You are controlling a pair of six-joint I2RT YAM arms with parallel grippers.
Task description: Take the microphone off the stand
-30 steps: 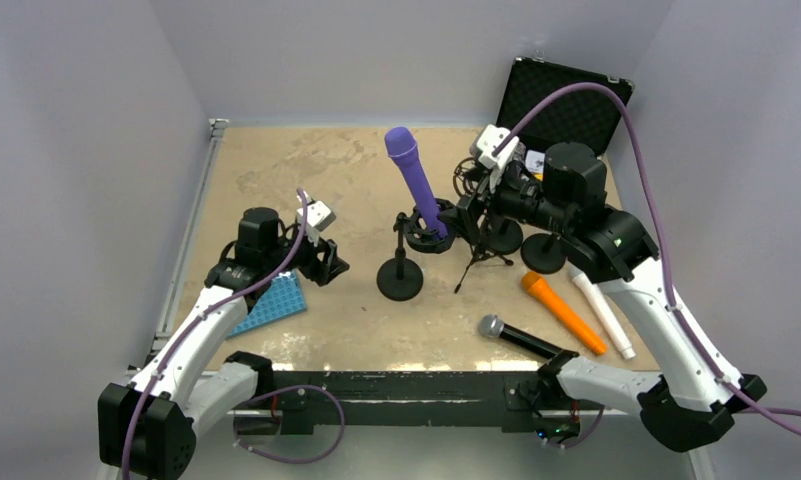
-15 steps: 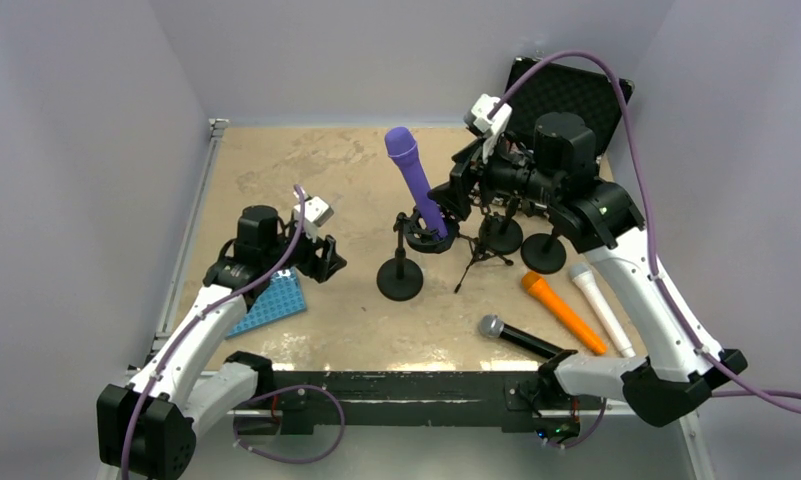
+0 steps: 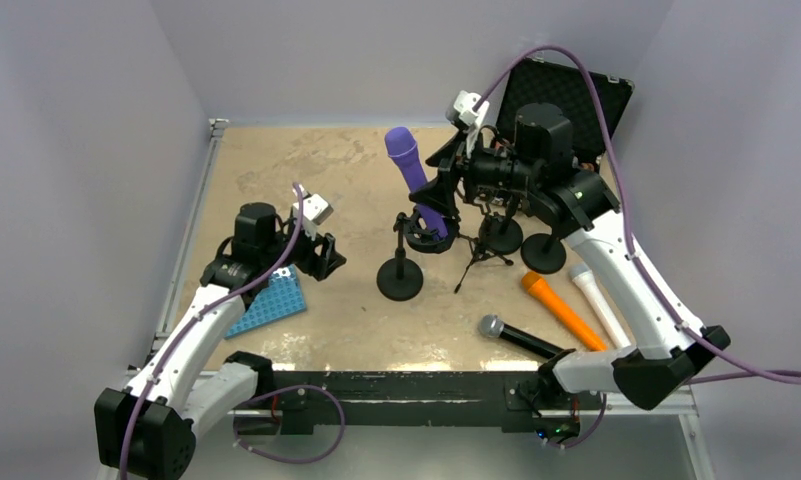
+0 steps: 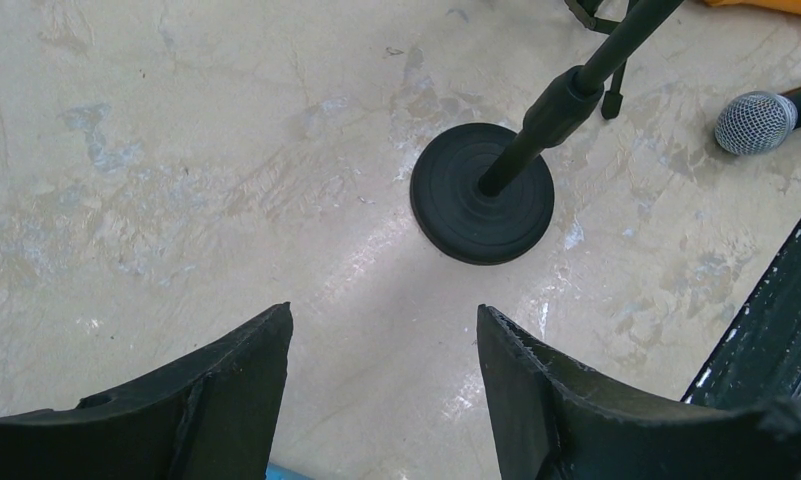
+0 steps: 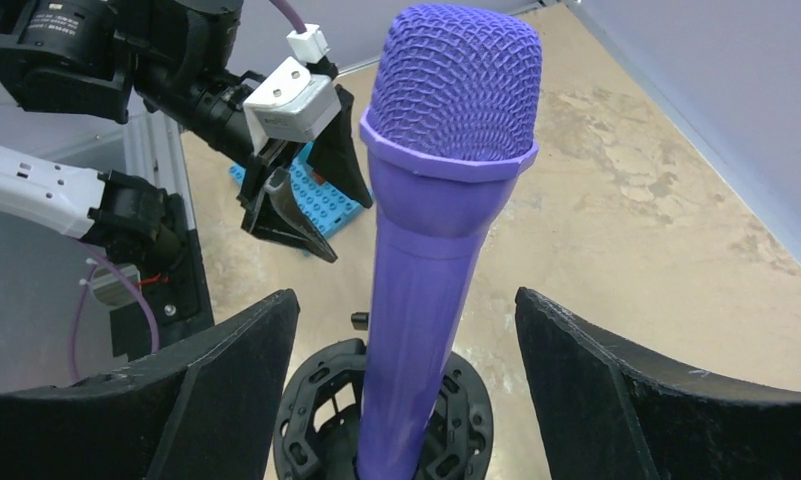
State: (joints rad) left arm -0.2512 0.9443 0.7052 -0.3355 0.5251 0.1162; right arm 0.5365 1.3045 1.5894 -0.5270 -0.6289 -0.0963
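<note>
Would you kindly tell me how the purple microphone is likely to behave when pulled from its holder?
Probably rigid: the microphone is a straight tube. Its smooth body may slip. It leans in a small holder, which might lift or tip with it.

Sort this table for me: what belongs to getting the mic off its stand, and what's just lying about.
Job: purple microphone, its stand, right gripper.
Lying about: orange microphone, white microphone, black microphone, blue brick plate, spare stand, black case.
</note>
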